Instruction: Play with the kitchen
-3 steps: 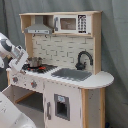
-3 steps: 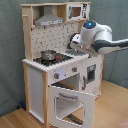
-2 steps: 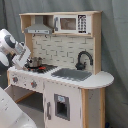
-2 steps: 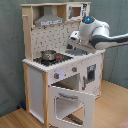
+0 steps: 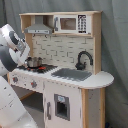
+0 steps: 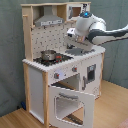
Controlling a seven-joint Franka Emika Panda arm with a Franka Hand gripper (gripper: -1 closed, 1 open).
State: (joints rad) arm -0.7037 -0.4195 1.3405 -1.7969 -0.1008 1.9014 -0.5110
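The kitchen (image 5: 75, 85) is a tall white and light-wood toy unit, seen in both exterior views. It has a grey hood (image 5: 40, 27), a microwave (image 5: 70, 23), a black faucet (image 5: 83, 60) and a grey sink (image 5: 72, 74). A metal pot (image 6: 48, 55) sits on the stovetop (image 6: 55, 60). The oven door (image 6: 70, 102) is swung open sideways below the knobs (image 6: 57, 75). My gripper (image 6: 75, 40) hovers in front of the counter, to the right of the pot in the second exterior view. In the first exterior view my gripper (image 5: 23, 50) shows at the kitchen's left end.
A grey curtain (image 5: 115, 45) hangs behind the kitchen. The floor (image 6: 112, 107) is light wood. My white arm (image 6: 107, 32) reaches in from the second exterior view's right. A closed lower cabinet door (image 5: 61, 105) faces the first exterior view.
My arm has risen a little and shifted slightly toward the hood side. The pot and the open oven door have not moved.
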